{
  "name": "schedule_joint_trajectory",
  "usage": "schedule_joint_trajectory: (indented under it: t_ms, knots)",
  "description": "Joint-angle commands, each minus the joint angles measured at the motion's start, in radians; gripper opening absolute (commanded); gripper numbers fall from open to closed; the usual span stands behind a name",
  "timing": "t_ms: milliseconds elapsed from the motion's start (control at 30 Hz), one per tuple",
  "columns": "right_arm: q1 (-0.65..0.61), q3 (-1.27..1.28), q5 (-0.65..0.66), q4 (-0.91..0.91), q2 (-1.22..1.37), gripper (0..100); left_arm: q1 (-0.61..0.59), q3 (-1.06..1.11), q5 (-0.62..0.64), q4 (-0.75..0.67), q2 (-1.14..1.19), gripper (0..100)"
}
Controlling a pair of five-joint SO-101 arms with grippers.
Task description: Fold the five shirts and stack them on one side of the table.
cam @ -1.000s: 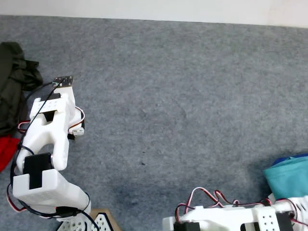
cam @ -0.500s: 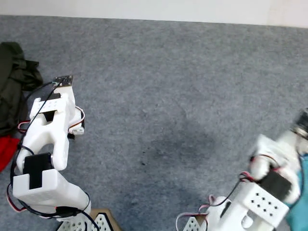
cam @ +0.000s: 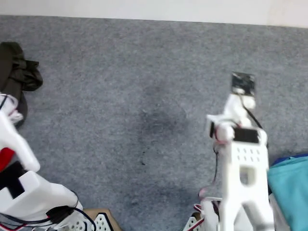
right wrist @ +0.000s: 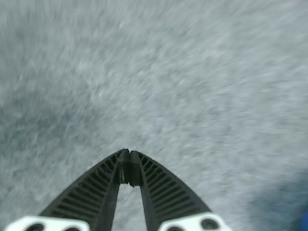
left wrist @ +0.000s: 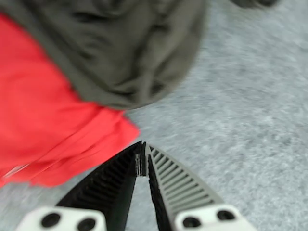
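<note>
The left gripper (left wrist: 144, 161), closed on nothing, has been swung to nine o'clock over the red shirt (left wrist: 48, 120). The right gripper (right wrist: 129, 168), likewise closed and empty, has been brought toward three o'clock. A fresh pickup is judged to be next.

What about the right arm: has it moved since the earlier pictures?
Yes. The right arm swung from the near edge beside the teal shirt, out over the table.

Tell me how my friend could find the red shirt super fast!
Start at the grey table and go to the edge on the left arm's side, where crumpled clothes lie. The red shirt is there, right against a dark olive shirt and just ahead of the left gripper. It is the bright red one, while its neighbour is dark and dull.
</note>
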Motion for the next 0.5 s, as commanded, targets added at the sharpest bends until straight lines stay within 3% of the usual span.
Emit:
schedule_joint_trajectory:
  t_ms: [0, 233, 467]
  knots:
    - [-0.09, -0.065, -0.051, -0.067, 0.163, 0.9, -0.05, -0.079, 0.0, 0.077, -0.007, 1]
    - [-0.174, 0.101, -0.011, -0.266, 0.269, 0.9, -0.202, -0.076, 0.0, 0.078, -0.005, 2]
    - [-0.185, 0.131, 0.003, -0.302, 0.271, 0.9, -0.34, -0.035, -0.133, 0.077, 0.101, 17]
